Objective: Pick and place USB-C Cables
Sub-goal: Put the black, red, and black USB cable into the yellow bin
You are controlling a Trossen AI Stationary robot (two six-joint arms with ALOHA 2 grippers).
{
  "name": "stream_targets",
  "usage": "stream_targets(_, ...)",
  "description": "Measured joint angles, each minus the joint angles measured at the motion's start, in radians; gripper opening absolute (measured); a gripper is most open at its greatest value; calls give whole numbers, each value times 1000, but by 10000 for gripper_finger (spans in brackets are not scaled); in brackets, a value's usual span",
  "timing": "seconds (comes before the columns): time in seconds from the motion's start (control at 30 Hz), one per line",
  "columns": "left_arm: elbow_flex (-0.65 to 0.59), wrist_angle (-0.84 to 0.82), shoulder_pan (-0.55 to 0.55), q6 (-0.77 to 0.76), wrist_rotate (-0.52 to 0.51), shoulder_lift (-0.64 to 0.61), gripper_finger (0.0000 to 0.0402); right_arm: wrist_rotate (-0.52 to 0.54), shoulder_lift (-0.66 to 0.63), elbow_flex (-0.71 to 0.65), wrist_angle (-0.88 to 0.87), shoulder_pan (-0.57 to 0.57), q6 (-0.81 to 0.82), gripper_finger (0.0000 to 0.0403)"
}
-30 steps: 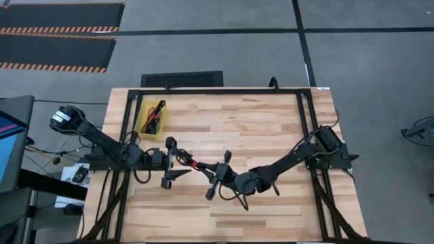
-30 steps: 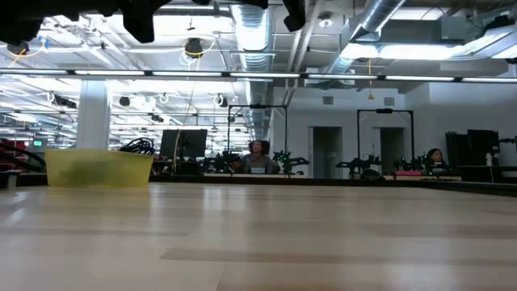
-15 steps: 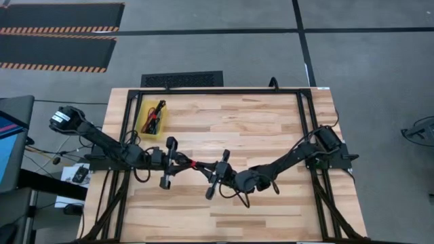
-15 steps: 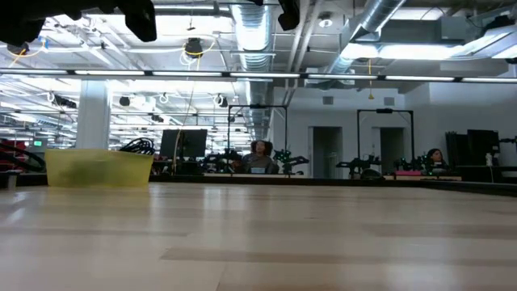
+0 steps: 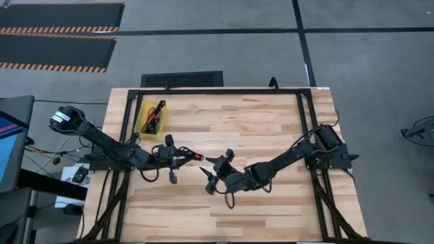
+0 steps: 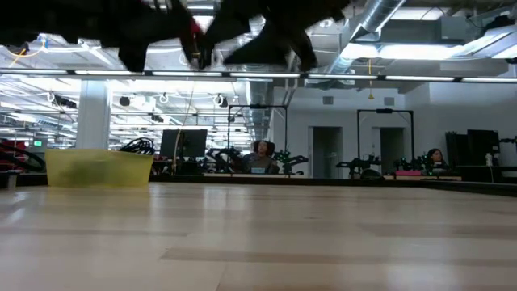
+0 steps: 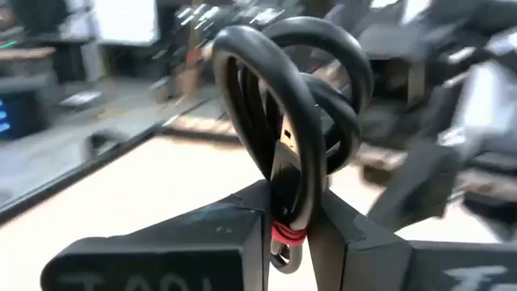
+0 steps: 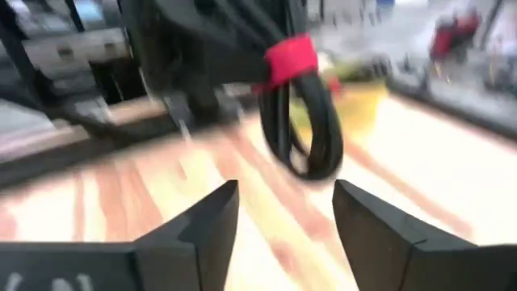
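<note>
Mid-handover above the table. Left gripper [image 7: 295,234] clenched on one black cable with a red tie [image 7: 295,129], coil sticking out ahead of its fingertips. Right gripper [image 8: 283,214] released, jaws apart, cable hanging just beyond them. Yellow bin [image 5: 150,116] behind the left gripper, holding several cables, count unclear. Still to do: carrying this cable over and dropping it in.

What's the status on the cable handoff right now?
Left gripper shut on black cable. Right gripper open, clear of it. Yellow bin holds other cables.
</note>
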Motion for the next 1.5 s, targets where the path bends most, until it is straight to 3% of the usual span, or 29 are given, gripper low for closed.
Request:
stream_targets(0.1,0,-133,5,-66,-73,-3,27,-24,-8,1,-207,-11,162,242)
stream_targets(0.2,9,-299,35,-157,-73,-29,26,-37,-9,-1,-429,-20,301,244)
stream_targets(0.37,117,-779,135,-290,-73,-110,27,-35,-13,-1,-692,-34,463,241)
stream_targets(0.57,314,-1395,302,-406,-63,-159,29,-28,-7,-13,-760,-24,528,240)
stream_targets(0.73,402,-1758,502,-427,99,-157,30,-18,-6,-30,-746,-23,526,240)
stream_targets(0.87,464,-1869,677,-383,156,-157,31,-18,-6,-30,-694,-35,466,240)
stream_targets(1.07,591,-1867,903,-221,286,-155,31,-52,-6,-30,-587,-63,353,240)
stream_targets(1.2,636,-1864,1036,-130,311,-114,31,-68,-6,-30,-556,-88,296,239)
stream_targets(1.33,624,-1854,1146,-80,349,9,31,-88,-6,-30,-510,-124,230,239)
stream_targets(1.5,621,-1848,1189,-55,364,185,32,-151,-6,-30,-476,-158,186,239)
